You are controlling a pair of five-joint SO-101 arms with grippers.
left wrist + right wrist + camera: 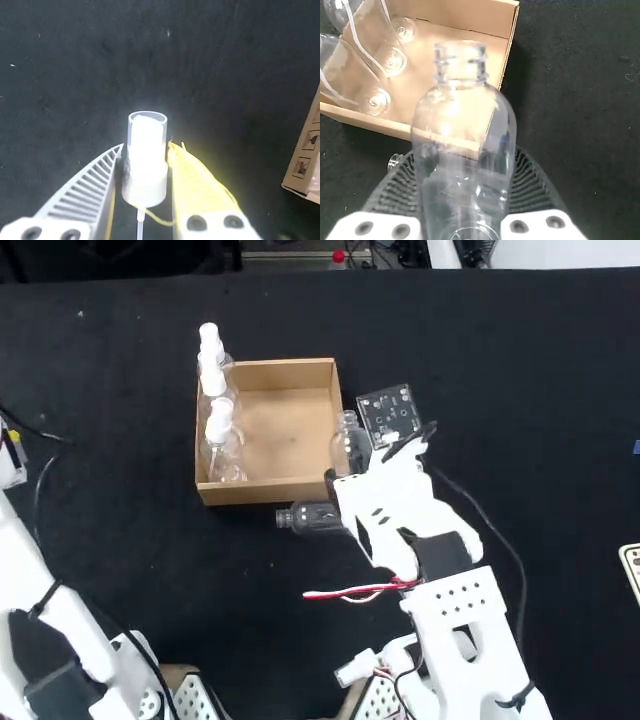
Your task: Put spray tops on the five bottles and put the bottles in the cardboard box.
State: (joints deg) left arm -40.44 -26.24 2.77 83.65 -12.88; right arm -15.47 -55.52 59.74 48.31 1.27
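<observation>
Right claw [465,172], closest to its wrist lens: I see both dark ribbed fingers [395,185] clenched on the body of a clear bottle [462,125], whose threaded neck is open and bears no top. Just beyond the neck stands the cardboard box [480,17]. In the high view the held bottle is upright, just outside the box wall on the right arm's side. Three capped bottles [216,400] lean along the opposite wall inside the box, white spray heads above the rim. One fifth bottle [310,518], without a top, lies on its side on the black table [520,360] just off the box's near corner, beside my right arm. Left claw [146,150], over bare table: one grey and one yellow finger grasp a white spray top [146,165] by its collar, clear cap pointing away from the wrist, thin dip tube trailing back between the fingers.
</observation>
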